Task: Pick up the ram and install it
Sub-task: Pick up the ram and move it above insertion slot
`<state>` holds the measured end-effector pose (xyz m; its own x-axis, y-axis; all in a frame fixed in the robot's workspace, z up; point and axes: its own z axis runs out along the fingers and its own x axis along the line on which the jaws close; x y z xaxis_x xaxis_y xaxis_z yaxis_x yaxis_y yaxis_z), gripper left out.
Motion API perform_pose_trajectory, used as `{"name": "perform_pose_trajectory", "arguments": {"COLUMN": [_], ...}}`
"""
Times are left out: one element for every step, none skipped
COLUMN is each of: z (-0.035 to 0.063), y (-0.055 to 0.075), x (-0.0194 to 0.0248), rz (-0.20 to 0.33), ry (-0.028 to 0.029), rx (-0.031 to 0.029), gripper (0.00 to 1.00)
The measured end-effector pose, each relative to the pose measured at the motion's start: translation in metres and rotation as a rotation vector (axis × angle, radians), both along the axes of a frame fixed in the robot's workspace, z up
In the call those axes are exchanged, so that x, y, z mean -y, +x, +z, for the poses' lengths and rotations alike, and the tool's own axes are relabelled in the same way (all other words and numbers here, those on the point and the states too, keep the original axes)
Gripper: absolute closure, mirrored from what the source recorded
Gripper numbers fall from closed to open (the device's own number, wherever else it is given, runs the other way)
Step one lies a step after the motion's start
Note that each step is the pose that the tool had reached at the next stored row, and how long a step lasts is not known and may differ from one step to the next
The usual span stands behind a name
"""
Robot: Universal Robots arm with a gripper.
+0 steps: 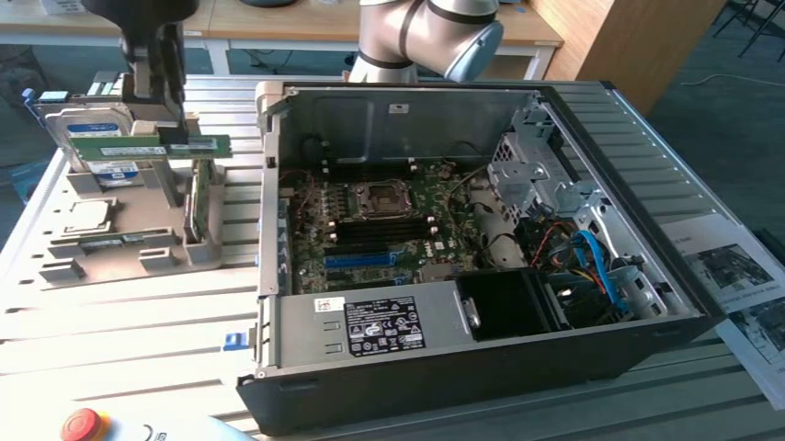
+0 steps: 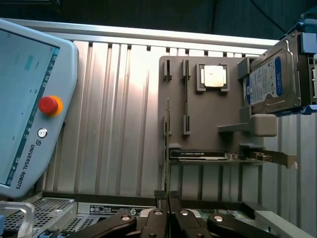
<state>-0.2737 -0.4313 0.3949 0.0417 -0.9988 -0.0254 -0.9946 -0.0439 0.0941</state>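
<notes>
pincer (image 1: pixel 172 136) grips ram (image 1: pixel 123 149) beside hard drive (image 1: pixel 92 124)

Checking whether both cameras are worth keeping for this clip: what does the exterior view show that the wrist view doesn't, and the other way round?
Exterior view: the open case's motherboard, power supply and blue cables, plus the ram side-on as a long green stick.
Wrist view: the teach pendant screen, and the jaws pressed together on the ram's thin edge.
Both: the gripper, ram, hard drive, processor chip, grey holder and red stop button.
</notes>
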Motion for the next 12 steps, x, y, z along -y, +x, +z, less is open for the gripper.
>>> {"name": "perform_pose_trajectory", "arguments": {"z": [0.0,0.0,0.0,0.0,0.0,0.0,0.0,0.0,0.0,0.0,0.0,0.0], "y": [0.003,0.006,0.009,0.012,0.015,0.018,0.021,0.024,0.027,0.03,0.033,0.036], "x": [0.0002,0.0003,0.0006,0.0008,0.001,0.0012,0.0014,0.0017,0.0019,0.0021,0.0022,0.0023], "rz": [0.0,0.0,0.0,0.0,0.0,0.0,0.0,0.0,0.0,0.0,0.0,0.0], "ry": [0.0,0.0,0.0,0.0,0.0,0.0,0.0,0.0,-0.0001,0.0,0.0,-0.0001], "rx": [-0.0007,-0.0015,-0.0022,-0.0028,-0.0035,-0.0042,-0.0049,-0.0056,-0.0063,-0.0069,-0.0075,-0.008], "gripper": [0.89,0.89,0.89,0.89,0.89,0.89,0.89,0.89,0.89,0.89,0.89,0.89]}}
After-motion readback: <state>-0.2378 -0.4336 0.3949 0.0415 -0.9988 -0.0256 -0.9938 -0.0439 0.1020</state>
